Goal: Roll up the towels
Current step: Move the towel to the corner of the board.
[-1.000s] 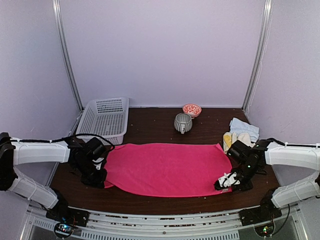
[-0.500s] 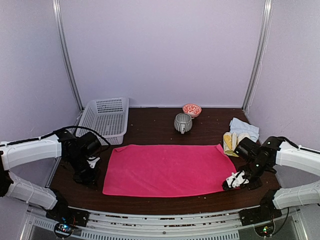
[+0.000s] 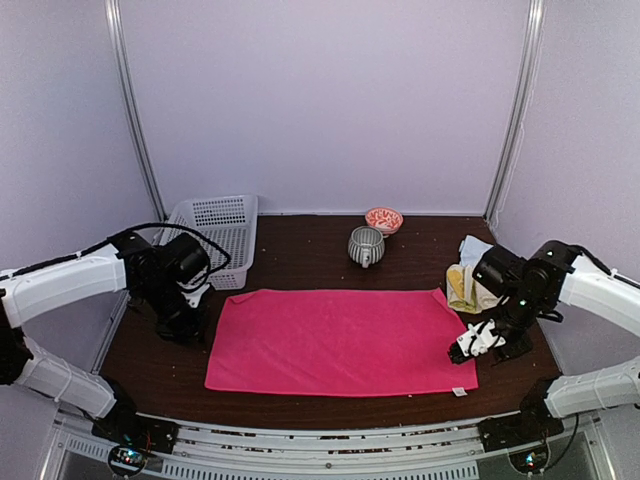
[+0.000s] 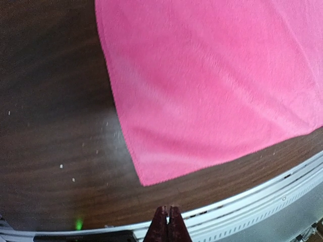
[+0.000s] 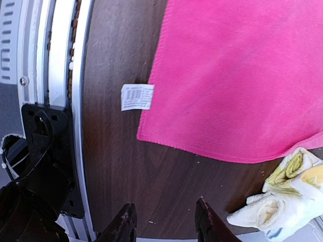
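Note:
A bright pink towel [image 3: 340, 340] lies spread flat across the middle of the dark table, its white label [image 3: 459, 391] sticking out at the near right corner. My left gripper [image 3: 188, 325] hovers just off the towel's left edge. In the left wrist view the left gripper [image 4: 168, 216] is shut on nothing, with the pink towel [image 4: 212, 85] ahead of it. My right gripper [image 3: 470, 348] hangs over the towel's right edge. The right wrist view shows the right gripper [image 5: 164, 204] open and empty above bare wood, short of the pink towel [image 5: 242, 75] and label [image 5: 137, 97].
Bundled yellow and cream towels [image 3: 468, 282] and a pale blue one [image 3: 490, 255] lie at the right. A white basket [image 3: 210, 240] stands at the back left. A striped cup [image 3: 365, 245] and a small bowl [image 3: 384, 218] sit at the back centre.
Both grippers have come off the towel's near corners and moved up and back from the near edge. The right gripper has opened. The towel has gone from stretched to lying flat.

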